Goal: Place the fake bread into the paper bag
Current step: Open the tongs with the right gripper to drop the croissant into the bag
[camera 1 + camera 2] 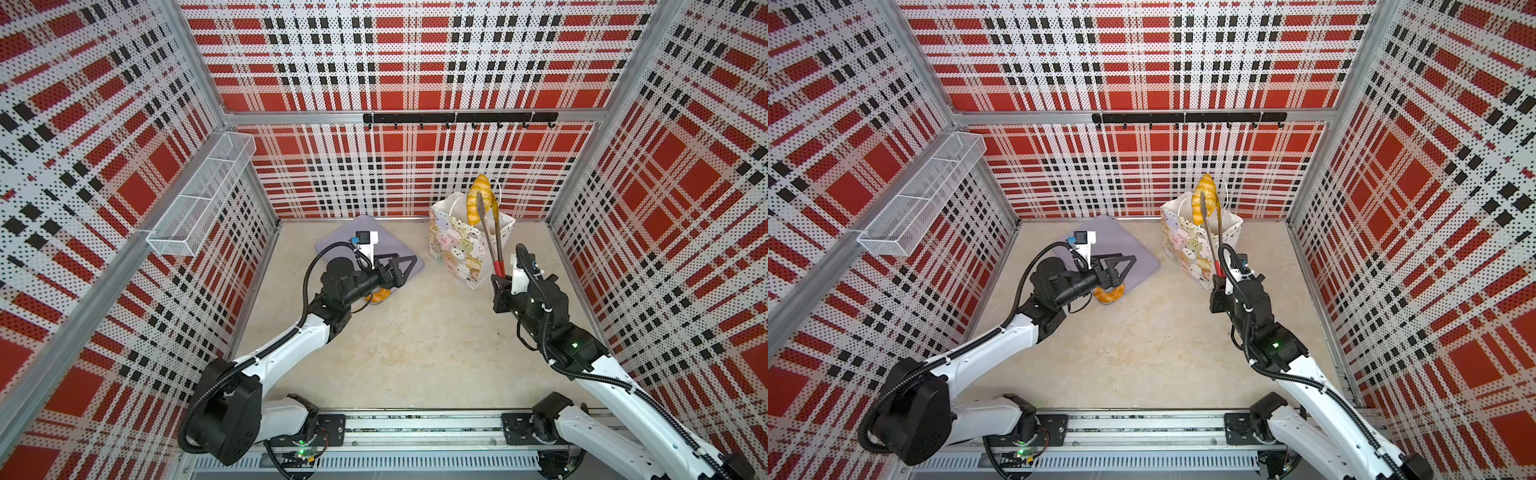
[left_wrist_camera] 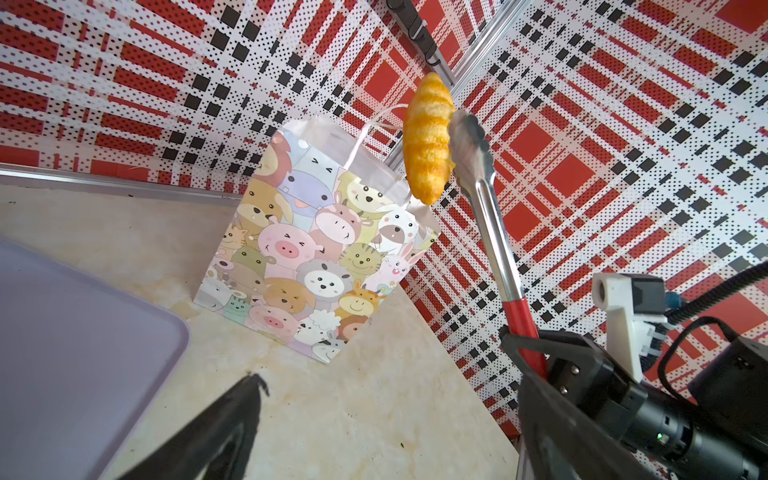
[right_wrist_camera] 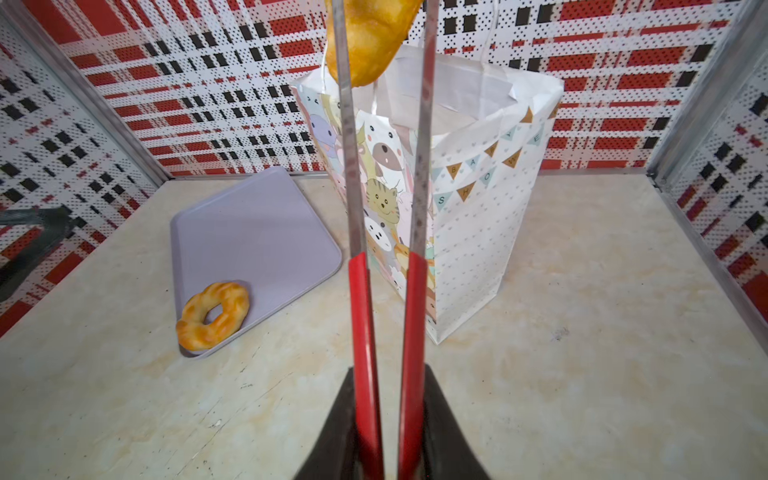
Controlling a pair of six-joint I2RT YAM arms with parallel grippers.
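A ridged long roll of fake bread point(image 1: 481, 183) point(image 1: 1204, 185) point(image 2: 428, 137) point(image 3: 370, 37) hangs pinched in metal tongs point(image 1: 490, 241) point(image 2: 490, 216) just above the open mouth of the paper bag point(image 1: 457, 249) point(image 1: 1187, 245) point(image 2: 307, 249) point(image 3: 478, 199). My right gripper point(image 1: 498, 282) point(image 1: 1217, 286) point(image 3: 390, 372) is shut on the tongs' red handles, in front of the bag. A ring doughnut point(image 1: 380, 296) point(image 1: 1108, 293) point(image 3: 214, 309) lies on the near corner of the lavender tray point(image 1: 395, 241) point(image 3: 257, 224). My left gripper point(image 1: 409, 266) point(image 1: 1129, 264) point(image 2: 388, 395) hovers open over the tray, holding nothing.
A white wire basket point(image 1: 199, 203) hangs on the left wall. A black hook rail point(image 1: 457, 118) runs along the back wall. Plaid walls close the table in on three sides. Both arm bases sit on the front rail point(image 1: 415, 432).
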